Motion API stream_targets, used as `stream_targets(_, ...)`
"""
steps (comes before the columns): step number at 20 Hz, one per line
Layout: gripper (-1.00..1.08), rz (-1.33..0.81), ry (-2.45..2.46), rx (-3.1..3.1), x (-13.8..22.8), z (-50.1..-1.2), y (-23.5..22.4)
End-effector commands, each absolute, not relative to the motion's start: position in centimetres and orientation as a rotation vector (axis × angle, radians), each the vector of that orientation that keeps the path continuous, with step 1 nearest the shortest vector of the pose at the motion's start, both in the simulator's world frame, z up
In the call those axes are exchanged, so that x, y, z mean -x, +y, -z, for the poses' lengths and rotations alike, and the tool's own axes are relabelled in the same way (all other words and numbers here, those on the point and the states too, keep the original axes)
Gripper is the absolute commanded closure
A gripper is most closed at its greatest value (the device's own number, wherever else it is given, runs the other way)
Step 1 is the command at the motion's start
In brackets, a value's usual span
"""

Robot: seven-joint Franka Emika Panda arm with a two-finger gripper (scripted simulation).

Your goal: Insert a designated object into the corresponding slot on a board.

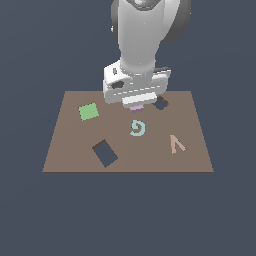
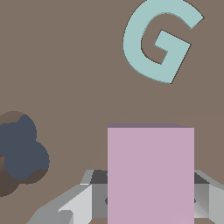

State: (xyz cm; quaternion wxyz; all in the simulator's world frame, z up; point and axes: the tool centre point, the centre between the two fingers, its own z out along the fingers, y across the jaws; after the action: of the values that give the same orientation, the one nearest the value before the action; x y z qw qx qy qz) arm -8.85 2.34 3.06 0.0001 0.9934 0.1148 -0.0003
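The pale pink oblong block point(image 1: 136, 107) point(image 2: 151, 175) sits between my gripper's fingers, low over the far middle of the brown board point(image 1: 65, 150) point(image 2: 65, 65). My gripper point(image 1: 136, 105) point(image 2: 151, 199) is shut on it, and in the wrist view a grey finger point(image 2: 98, 192) presses against each of two opposite sides. The slot point(image 1: 105, 153), a dark diamond-tilted cut-out, lies at the board's near edge toward the exterior view's left, apart from the gripper. It is out of the wrist view.
A light-blue letter G point(image 1: 137, 128) point(image 2: 159, 41) lies just in front of the gripper. A smaller notched dark hole point(image 1: 160, 104) point(image 2: 22, 153) is right beside it. A green square point(image 1: 89, 111) and a peach V shape point(image 1: 176, 144) also lie on the board.
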Motion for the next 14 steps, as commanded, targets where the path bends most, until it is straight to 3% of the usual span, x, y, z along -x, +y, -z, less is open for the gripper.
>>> stream_targets(1,1.08,0.000,0.303,-3.127,8.6,-3.1,2.7)
stream_targets(14,1.08,-0.001,-0.236,-3.133,5.9,-3.2,5.1)
